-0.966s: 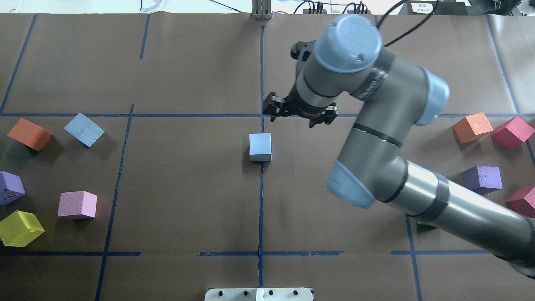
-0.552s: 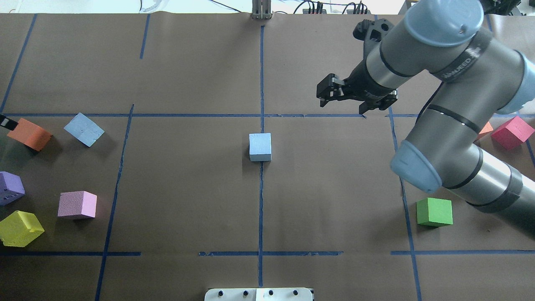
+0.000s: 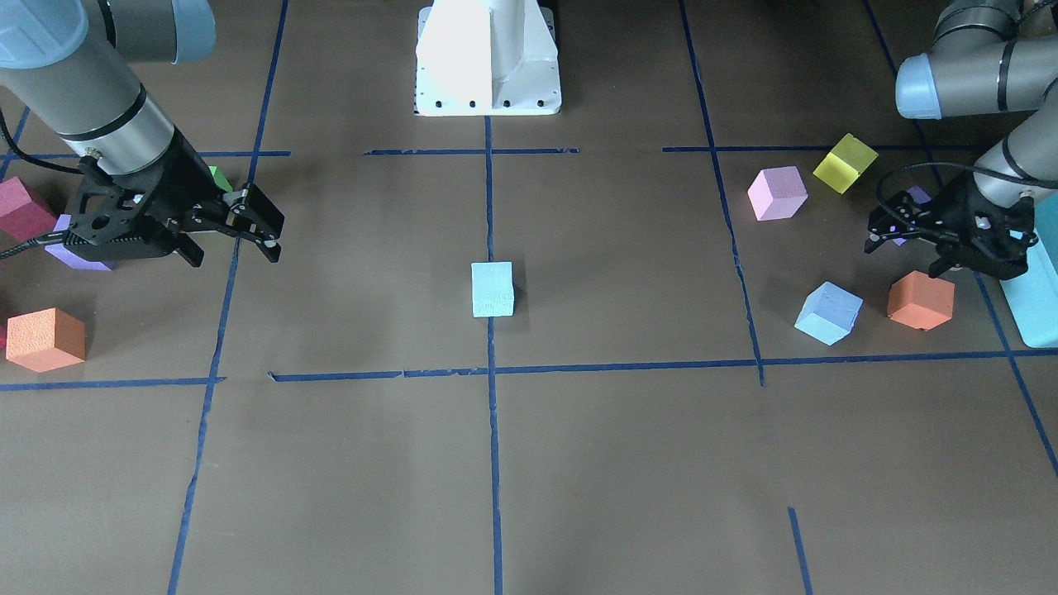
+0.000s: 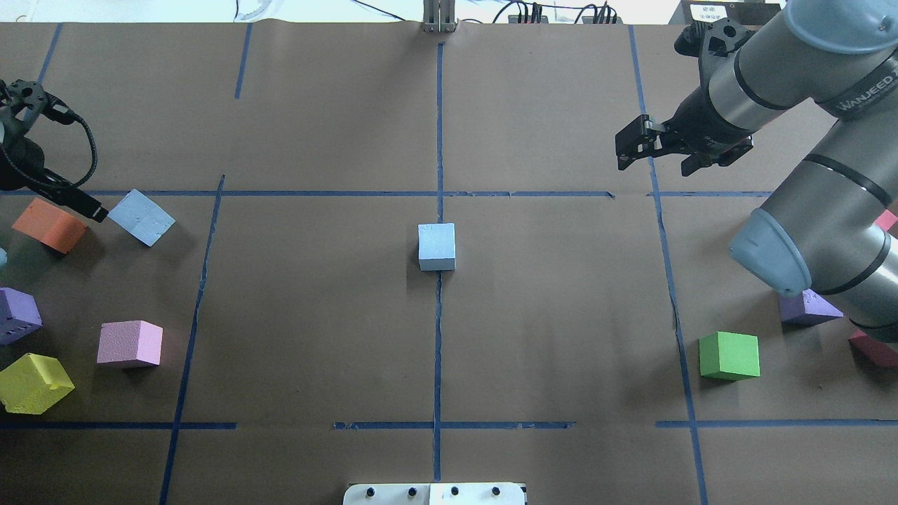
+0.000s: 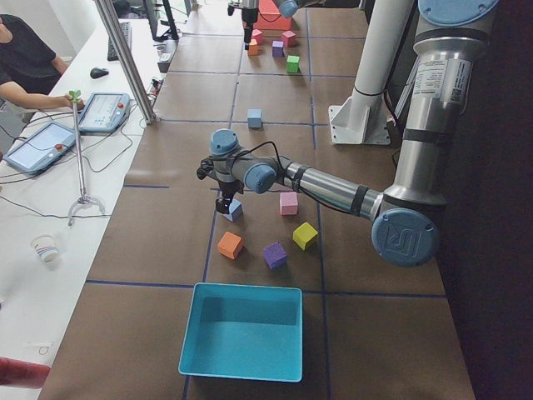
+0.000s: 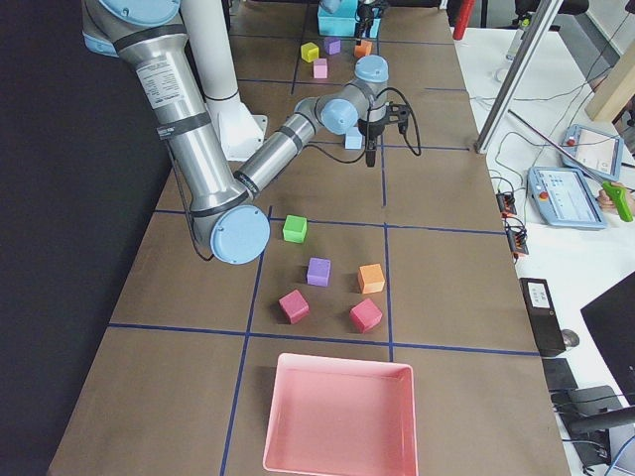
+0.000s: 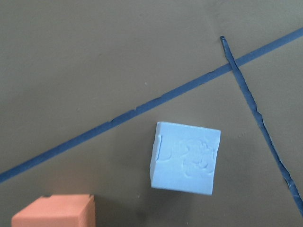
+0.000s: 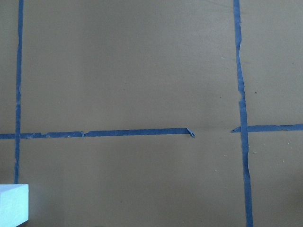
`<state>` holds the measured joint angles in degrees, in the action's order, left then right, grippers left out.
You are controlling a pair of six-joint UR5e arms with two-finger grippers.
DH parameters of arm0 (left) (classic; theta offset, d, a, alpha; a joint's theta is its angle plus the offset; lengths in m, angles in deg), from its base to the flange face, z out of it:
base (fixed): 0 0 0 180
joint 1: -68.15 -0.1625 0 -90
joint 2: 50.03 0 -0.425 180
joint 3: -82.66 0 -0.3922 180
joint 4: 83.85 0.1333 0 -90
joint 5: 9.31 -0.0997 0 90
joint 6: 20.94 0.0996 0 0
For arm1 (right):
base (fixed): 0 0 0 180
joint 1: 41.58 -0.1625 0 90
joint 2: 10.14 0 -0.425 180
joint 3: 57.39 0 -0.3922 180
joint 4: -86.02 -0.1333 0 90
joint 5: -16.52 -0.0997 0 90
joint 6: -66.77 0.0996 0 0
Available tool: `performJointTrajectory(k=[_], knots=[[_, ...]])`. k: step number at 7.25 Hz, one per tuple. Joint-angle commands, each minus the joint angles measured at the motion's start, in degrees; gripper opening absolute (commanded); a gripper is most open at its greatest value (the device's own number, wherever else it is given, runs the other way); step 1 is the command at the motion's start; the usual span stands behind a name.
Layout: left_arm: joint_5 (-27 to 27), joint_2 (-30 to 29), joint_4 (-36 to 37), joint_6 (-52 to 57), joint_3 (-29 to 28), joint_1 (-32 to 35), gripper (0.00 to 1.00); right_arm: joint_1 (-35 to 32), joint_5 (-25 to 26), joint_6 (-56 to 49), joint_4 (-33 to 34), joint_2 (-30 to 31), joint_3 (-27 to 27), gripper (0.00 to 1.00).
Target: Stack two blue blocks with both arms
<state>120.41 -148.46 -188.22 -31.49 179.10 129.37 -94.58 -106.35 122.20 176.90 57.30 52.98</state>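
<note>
One blue block (image 4: 436,246) sits on the table's centre line, also in the front view (image 3: 493,289). The second blue block (image 4: 141,217) lies tilted at the far left, next to an orange cube (image 4: 49,224). My left gripper (image 3: 907,252) is open and empty and hovers above these two. One of its fingers (image 4: 90,205) shows beside the second block. The left wrist view looks down on that block (image 7: 185,158). My right gripper (image 4: 656,165) is open and empty, raised far to the right of the centre block.
Purple (image 4: 17,315), pink (image 4: 130,344) and yellow (image 4: 34,382) cubes lie at the left. Green (image 4: 729,355) and purple (image 4: 807,307) cubes lie at the right. A teal bin (image 5: 241,332) and a pink bin (image 6: 339,416) stand at the table's ends.
My right arm has swung right, away from the centre blue block. My left gripper has come into view at the left edge, over the orange cube and the second blue block.
</note>
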Motion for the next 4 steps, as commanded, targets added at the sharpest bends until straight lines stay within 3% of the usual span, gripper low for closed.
performJointTrajectory(k=[1,4], knots=[[-0.3,-3.0,-0.1,3.0,-4.1,-1.8,1.00,0.1,0.2,-0.1,0.0,0.1,-0.2,1.00],[-0.2,-3.2,-0.7,2.7,-6.4,-3.5,1.00,0.3,0.4,-0.1,-0.1,-0.1,-1.2,1.00]])
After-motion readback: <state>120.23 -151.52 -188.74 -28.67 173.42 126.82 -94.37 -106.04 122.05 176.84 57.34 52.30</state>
